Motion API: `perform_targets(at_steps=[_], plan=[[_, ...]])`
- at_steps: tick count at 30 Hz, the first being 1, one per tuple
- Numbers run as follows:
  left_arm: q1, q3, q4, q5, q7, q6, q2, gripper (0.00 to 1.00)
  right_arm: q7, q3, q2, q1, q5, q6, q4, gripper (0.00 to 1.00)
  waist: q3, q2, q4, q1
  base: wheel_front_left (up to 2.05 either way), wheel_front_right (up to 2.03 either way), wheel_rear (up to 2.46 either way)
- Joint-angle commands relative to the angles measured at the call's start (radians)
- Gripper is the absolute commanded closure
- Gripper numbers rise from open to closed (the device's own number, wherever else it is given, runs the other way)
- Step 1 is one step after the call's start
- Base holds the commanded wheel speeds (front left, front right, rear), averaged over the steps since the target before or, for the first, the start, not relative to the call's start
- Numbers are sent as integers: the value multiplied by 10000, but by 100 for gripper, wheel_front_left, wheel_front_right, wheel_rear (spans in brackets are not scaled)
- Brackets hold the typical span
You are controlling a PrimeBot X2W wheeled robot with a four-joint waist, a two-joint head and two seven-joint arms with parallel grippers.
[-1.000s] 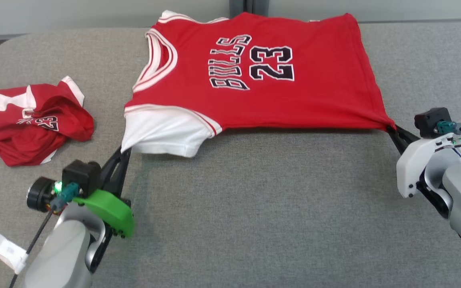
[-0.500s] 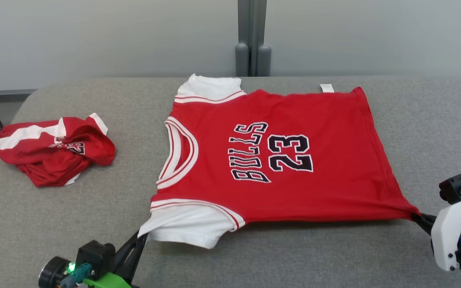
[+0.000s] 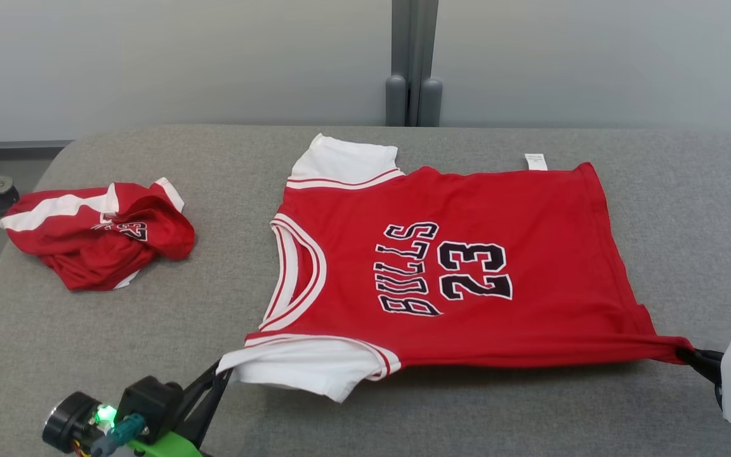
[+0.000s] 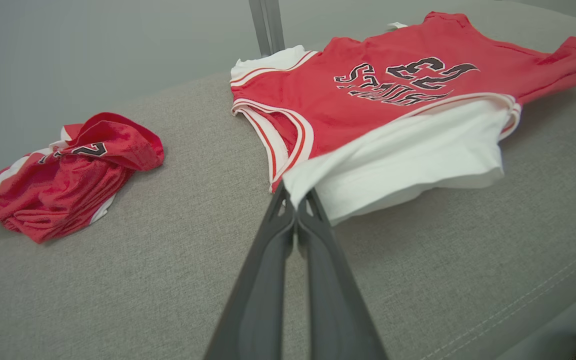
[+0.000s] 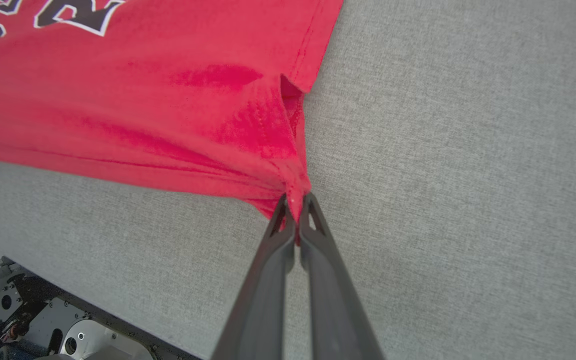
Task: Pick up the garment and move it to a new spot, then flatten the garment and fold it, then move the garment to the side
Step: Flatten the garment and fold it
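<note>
The garment [image 3: 454, 266] is a red jersey with white sleeves and "BULLS 23" in black, spread face up across the grey cushioned table [image 3: 467, 412]. My left gripper [image 3: 218, 376] is shut on the tip of the near white sleeve [image 4: 408, 155], as the left wrist view shows [image 4: 295, 197]. My right gripper [image 3: 689, 355] is shut on the jersey's near hem corner [image 5: 293, 192], pulling the cloth into a taut point. The near edge between both grips hangs slightly off the surface.
A second red and white garment [image 3: 102, 231] lies crumpled at the table's left, also seen in the left wrist view [image 4: 63, 180]. A grey post [image 3: 411, 63] stands behind the far edge. The robot's base [image 5: 43, 330] shows below the table's near edge.
The head camera has tilted up, so the whole scene sits lower in view and the wall shows. Both grippers keep their hold on the sleeve and hem corner.
</note>
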Motion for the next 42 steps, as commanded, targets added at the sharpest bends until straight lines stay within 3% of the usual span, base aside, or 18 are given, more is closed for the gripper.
perform_targets(at_steps=[1, 9, 20, 33, 34, 35, 36, 37, 38, 39, 42], plan=[[-430, 26, 87, 168, 98, -41, 149, 100, 164, -124, 67, -98, 40, -26, 16, 100, 229, -1, -31, 1, 0, 0, 0], [-1853, -487, 718, 559, 572, -455, -61, 100, 1056, -530, 350, -1001, -617, -24, -80, 100, 955, -1, -239, 1, 0, 0, 0], [-4079, -972, 2876, 903, 143, -788, -660, 100, 2147, -825, 929, -2351, -1476, -23, 198, 100, 1905, -1, -301, 1, 0, 0, 0], [-5508, -1728, 4961, 897, -646, -936, -1259, 100, 2001, -872, 1314, -3180, -2193, -23, 632, 100, 2376, -1, -192, 1, 0, 0, 0], [-5561, -1755, 5073, 864, -666, -939, -1311, 93, 1952, -895, 1326, -3211, -2192, -23, 680, 100, 2390, -1, -183, 1, 0, 0, 0], [-5622, -1760, 5242, 818, -695, -941, -1380, 63, 1823, -940, 1323, -3274, -2280, -23, 740, 96, 2404, -1, -170, 1, 0, 0, 0], [-5667, -1768, 5357, 807, -719, -938, -1422, 51, 1678, -979, 1341, -3323, -2357, -23, 793, 52, 2414, -1, -165, 1, 0, 0, 0], [-5684, -1761, 5515, 749, -755, -929, -1511, 28, 1543, -1026, 1411, -3325, -2352, -23, 890, 0, 2429, -1, -171, 1, 0, 0, 0], [-5698, -1710, 5609, 710, -845, -865, -1592, 8, 1496, -1044, 1462, -3287, -2347, -23, 992, 0, 2438, -1, -173, 1, 0, 0, 0], [-5721, -1611, 5730, 651, -965, -728, -1677, 0, 1435, -1026, 1508, -3292, -2418, -23, 1039, 0, 2447, -1, -175, 1, 0, 0, 0], [-5727, -1372, 5964, 483, -1443, -410, -1886, 0, 1181, -1127, 1608, -3315, -2458, -23, 1204, 0, 2446, -1, -189, 1, 0, 0, 0]])
